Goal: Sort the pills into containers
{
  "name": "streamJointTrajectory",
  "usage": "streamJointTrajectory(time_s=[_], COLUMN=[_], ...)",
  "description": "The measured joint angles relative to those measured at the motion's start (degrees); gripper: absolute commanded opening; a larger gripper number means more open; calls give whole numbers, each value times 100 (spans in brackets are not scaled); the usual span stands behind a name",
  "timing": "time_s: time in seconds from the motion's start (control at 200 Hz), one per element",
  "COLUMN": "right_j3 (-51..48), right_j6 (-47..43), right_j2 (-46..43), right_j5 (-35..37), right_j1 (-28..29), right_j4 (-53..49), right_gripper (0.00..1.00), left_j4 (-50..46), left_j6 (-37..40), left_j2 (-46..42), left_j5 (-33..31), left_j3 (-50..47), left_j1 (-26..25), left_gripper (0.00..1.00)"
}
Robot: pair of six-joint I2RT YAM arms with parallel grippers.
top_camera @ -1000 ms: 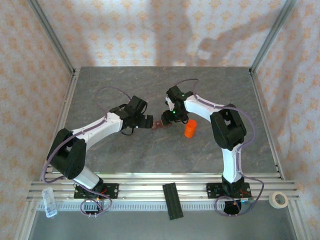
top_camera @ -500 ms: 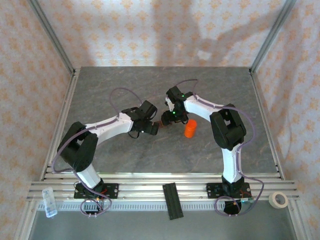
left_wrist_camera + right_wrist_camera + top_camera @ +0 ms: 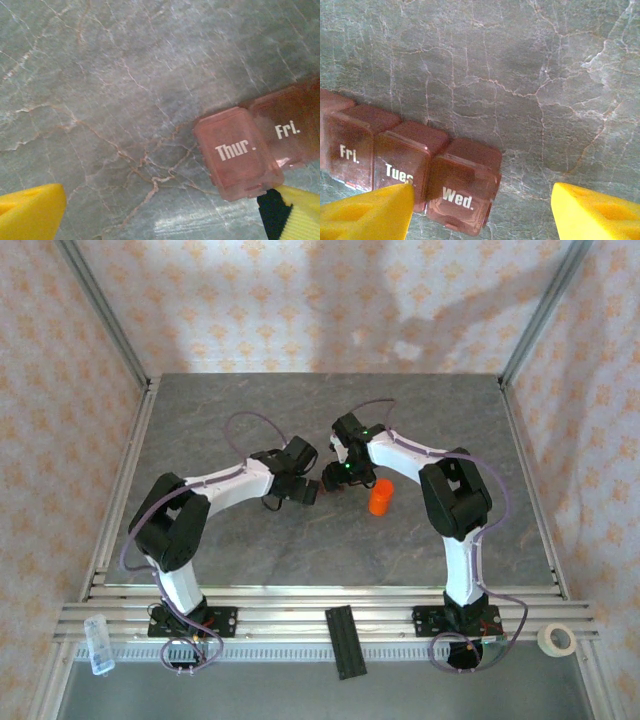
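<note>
The containers (image 3: pixel 402 162) are one red-brown bar of four joined boxes, with lids marked Thur., Fri., Tues. and Wed. The right wrist view takes in three marked lids and a corner of the fourth, and the left wrist view takes in two. Every lid in sight is down, and through the tinted plastic I cannot tell whether any pill lies inside.

The bar lies flat on the table (image 3: pixel 520 75), between the two pincers. The right pincer (image 3: pixel 482 195) is released, its yellow fingers standing apart. The Wed. end sits between them, hard by one finger (image 3: pixel 365 215), which overlaps the Tues. box, and clear of the other (image 3: pixel 600 215).

The left pincer (image 3: pixel 162 202) is released too, spread wide and grasping nothing. The Thur. end lies just ahead of one fingertip (image 3: pixel 272 210), touching or nearly so.

One orange bottle (image 3: pixel 380 497) stands near the right pincer, on the side away from the left pincer.
</note>
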Motion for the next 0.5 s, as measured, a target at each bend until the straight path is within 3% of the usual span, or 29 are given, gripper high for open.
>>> streamJointTrajectory(time_s=[0.5], right_j3=[2], right_j6=[0], right_j2=[39], right_j5=[-94], right_j1=[0], right_j4=[61], right_gripper=[71], left_j4=[-2], left_j6=[7], left_j2=[435], left_j5=[2], left_j3=[767], left_j1=[306], left_gripper=[100])
